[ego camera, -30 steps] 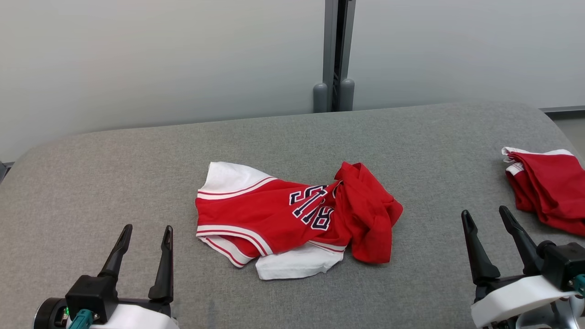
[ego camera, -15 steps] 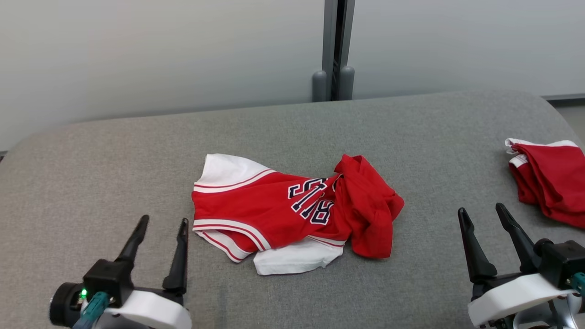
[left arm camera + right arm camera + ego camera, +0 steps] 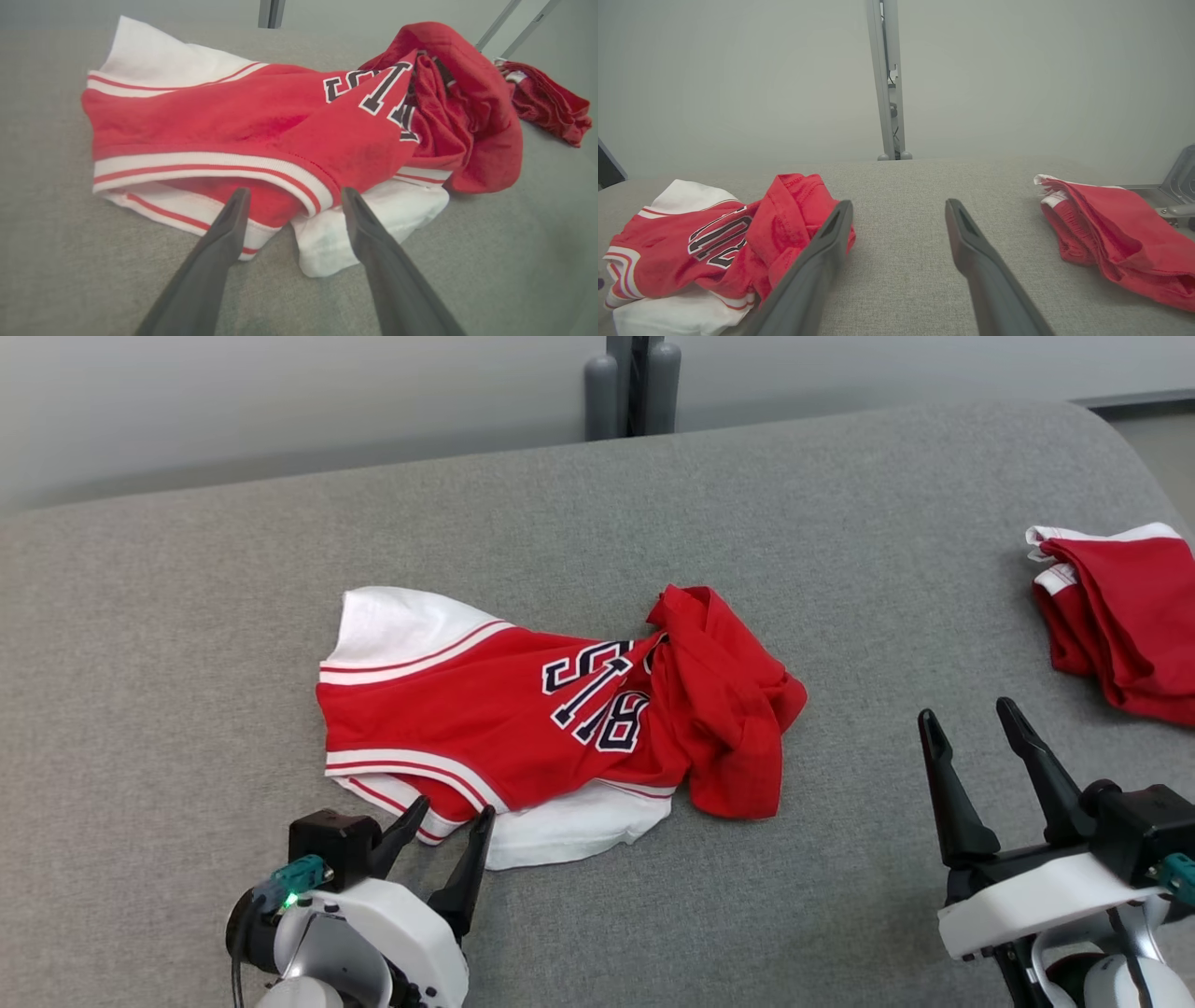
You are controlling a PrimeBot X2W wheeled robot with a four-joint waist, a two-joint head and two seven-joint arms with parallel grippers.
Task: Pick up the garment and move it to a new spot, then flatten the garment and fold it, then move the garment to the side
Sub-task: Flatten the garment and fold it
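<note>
Head view, crumpled red garment (image 3: 523, 719) (white trim), dark numerals

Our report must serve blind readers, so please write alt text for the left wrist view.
A crumpled red and white jersey with dark numerals lies on a grey fabric surface, with the open left end effector pointing at its near striped hem. A second red garment lies at the far right.

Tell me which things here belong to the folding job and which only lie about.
Job: crumpled red-and-white jersey; left gripper, open by its near hem; right gripper, open.
Lying about: second red garment, at the right edge of the grey table.
</note>
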